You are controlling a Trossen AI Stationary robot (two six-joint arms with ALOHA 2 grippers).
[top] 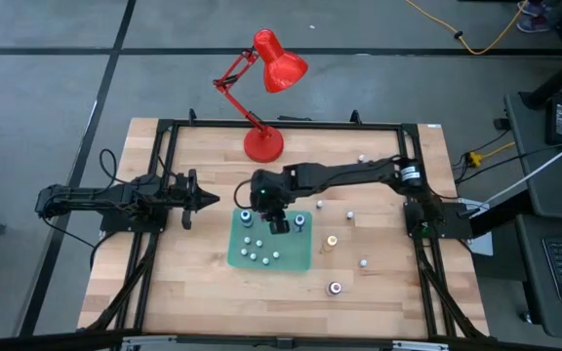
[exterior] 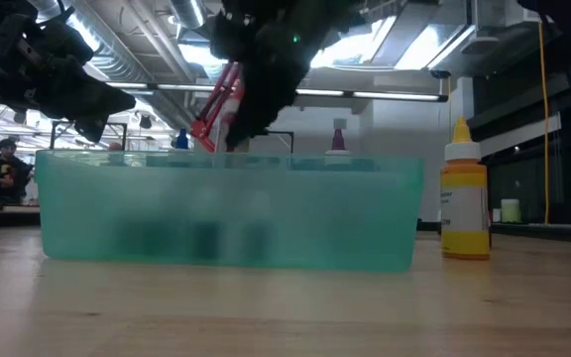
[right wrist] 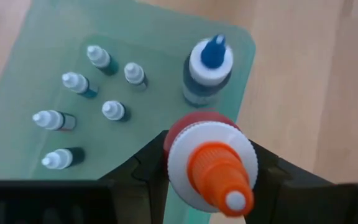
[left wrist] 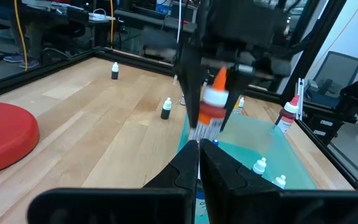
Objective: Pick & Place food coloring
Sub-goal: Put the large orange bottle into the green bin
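Observation:
Several tiny food coloring dropper bottles with pale caps stand upright in a translucent green tray. Larger bottles stand in the tray too, one with a blue tip. My right gripper hangs over the tray, shut on a red bottle with a white collar and an orange nozzle. My left gripper waits shut, left of the tray and off the table surface. A yellow-orange bottle stands on the wood just right of the tray. My right gripper pinches the red bottle's body just under its white collar, one finger on each side. The fingers come from above, pointing down. The bottle stays upright over the tray; its base is clear of the tray floor.
Loose small bottles stand scattered on the wood to the right of the tray. A red desk lamp stands at the far edge. A black frame rail borders the table. Open wood lies near the front edge.

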